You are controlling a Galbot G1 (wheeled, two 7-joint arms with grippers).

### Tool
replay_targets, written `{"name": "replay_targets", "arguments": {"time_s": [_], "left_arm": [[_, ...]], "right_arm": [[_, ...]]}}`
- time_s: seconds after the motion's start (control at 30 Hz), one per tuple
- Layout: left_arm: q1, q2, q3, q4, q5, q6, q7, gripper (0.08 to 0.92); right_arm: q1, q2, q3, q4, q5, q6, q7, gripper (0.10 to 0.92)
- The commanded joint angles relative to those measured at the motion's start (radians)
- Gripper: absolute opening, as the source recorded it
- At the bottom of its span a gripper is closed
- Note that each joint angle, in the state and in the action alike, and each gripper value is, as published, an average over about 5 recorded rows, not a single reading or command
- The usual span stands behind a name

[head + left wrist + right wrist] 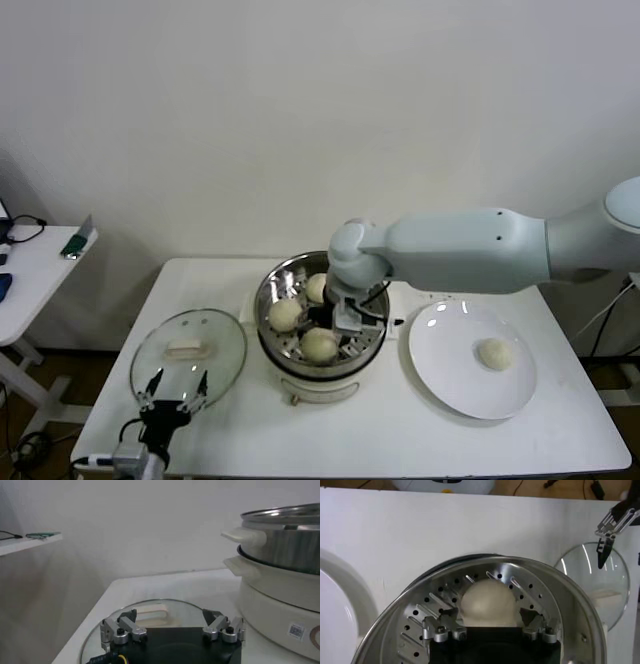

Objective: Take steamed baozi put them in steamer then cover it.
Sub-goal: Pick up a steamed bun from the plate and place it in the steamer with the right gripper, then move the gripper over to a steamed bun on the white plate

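Note:
The steamer (268, 292) stands mid-table with three baozi on its perforated floor, one at the back (318, 288), one on the left (286, 315) and one at the front (320, 345). My right gripper (347, 322) is down inside the pot. In the right wrist view its fingers (441, 626) are spread to either side of a baozi (487, 602) that rests on the floor, with gaps on both sides. A fourth baozi (494, 353) lies on the white plate (450, 375). The cover (188, 350) lies flat to the left of the steamer. My left gripper (175, 385) is open at its near edge.
In the left wrist view the cover (160, 611) lies just ahead of the open fingers (120, 630), with the steamer's base and handles (280, 580) to one side. A side table (40, 255) with small items stands at the far left.

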Motion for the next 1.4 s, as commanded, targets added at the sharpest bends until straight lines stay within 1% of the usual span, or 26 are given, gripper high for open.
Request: {"name": "replay_targets", "arguments": {"time_s": [0.03, 0.2, 0.3, 0.43, 0.53, 0.6, 0.73, 0.8, 0.93, 1.03, 1.2, 1.4], "left_arm": [[0.000, 0.000, 0.000, -0.001, 0.001, 0.002, 0.000, 0.823], [0.000, -0.001, -0.001, -0.003, -0.001, 0.003, 0.000, 0.823], [-0.001, 0.000, -0.002, -0.002, -0.003, 0.002, 0.000, 0.823], [-0.007, 0.005, -0.002, -0.002, -0.005, 0.003, 0.002, 0.823], [-0.012, 0.008, -0.002, -0.005, -0.010, 0.006, 0.003, 0.823], [-0.016, 0.008, -0.002, -0.007, -0.014, 0.008, 0.003, 0.823], [-0.020, 0.005, -0.003, -0.012, -0.019, 0.009, 0.004, 0.823], [-0.022, 0.004, -0.005, -0.012, -0.017, 0.009, 0.004, 0.823], [-0.024, 0.004, -0.007, -0.006, -0.014, 0.008, 0.004, 0.823], [-0.025, 0.004, -0.008, -0.001, -0.012, 0.007, 0.005, 0.823], [-0.021, 0.003, -0.011, 0.005, -0.010, 0.004, 0.004, 0.823], [-0.015, 0.002, -0.013, 0.011, -0.005, -0.004, 0.003, 0.823]], "right_arm": [[0.028, -0.014, 0.005, -0.024, 0.044, 0.017, -0.003, 0.822], [0.154, -0.100, 0.005, -0.062, 0.209, 0.027, -0.088, 0.823], [0.256, -0.163, -0.039, -0.101, 0.351, 0.003, -0.162, 0.823], [0.416, -0.263, -0.161, -0.145, 0.569, -0.122, -0.273, 0.823], [0.476, -0.362, -0.252, -0.166, 0.636, -0.236, -0.317, 0.823], [0.484, -0.433, -0.309, -0.174, 0.632, -0.294, -0.312, 0.823], [0.428, -0.562, -0.374, -0.170, 0.525, -0.381, -0.279, 0.823], [0.373, -0.615, -0.373, -0.154, 0.478, -0.422, -0.264, 0.823], [0.229, -0.693, -0.309, -0.123, 0.439, -0.492, -0.232, 0.823], [0.111, -0.718, -0.224, -0.124, 0.375, -0.520, -0.209, 0.823], [-0.071, -0.721, -0.075, -0.172, 0.274, -0.529, -0.188, 0.823], [-0.234, -0.708, 0.067, -0.229, 0.232, -0.532, -0.168, 0.823]]}}
